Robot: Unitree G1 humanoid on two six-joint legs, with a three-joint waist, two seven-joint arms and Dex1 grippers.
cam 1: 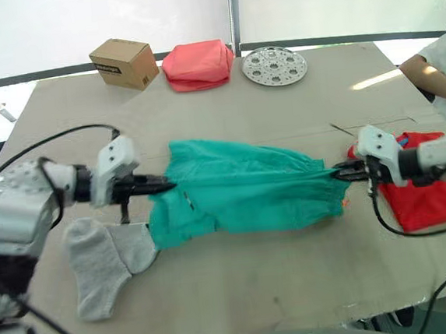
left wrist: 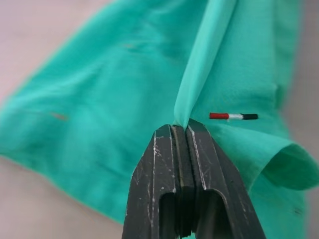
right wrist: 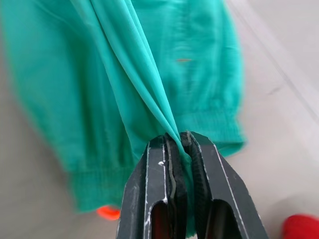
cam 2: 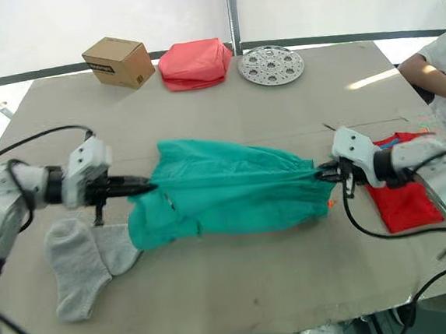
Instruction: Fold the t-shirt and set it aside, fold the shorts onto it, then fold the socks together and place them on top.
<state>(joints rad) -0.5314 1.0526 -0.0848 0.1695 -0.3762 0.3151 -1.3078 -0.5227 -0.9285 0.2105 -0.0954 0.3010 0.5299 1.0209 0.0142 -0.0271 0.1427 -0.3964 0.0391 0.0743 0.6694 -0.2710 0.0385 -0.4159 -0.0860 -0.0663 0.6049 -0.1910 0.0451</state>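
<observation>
1. Socks [cam 1: 102, 259]: 2 light grey ones, lying flat and overlapping on the worktop [cam 1: 242, 290] at the near left edge, just below the left end effector [cam 1: 166, 186], touching the shorts' left corner.
2. Shorts [cam 1: 244, 185]: 1 teal pair, mid-worktop, stretched left to right between both end effectors. Upper layer is pulled taut, lower part sags onto the worktop. Small orange bit shows at the right end.
3. Left end effector: fingers clamped tight on a pinched fold at the shorts' left edge.
4. Right end effector [cam 1: 341, 174]: fingers closed on bunched fabric at the shorts' right end.
5. T-shirt [cam 1: 421, 196]: 1 red, folded flat on the right side of the worktop, partly under the right arm.
6. Far edge: 1 cardboard box [cam 1: 124, 63], 1 folded salmon-pink cloth bundle [cam 1: 197, 64], 1 round perforated metal plate [cam 1: 274, 65].
7. Person's arm [cam 1: 434, 74] at far right.
</observation>
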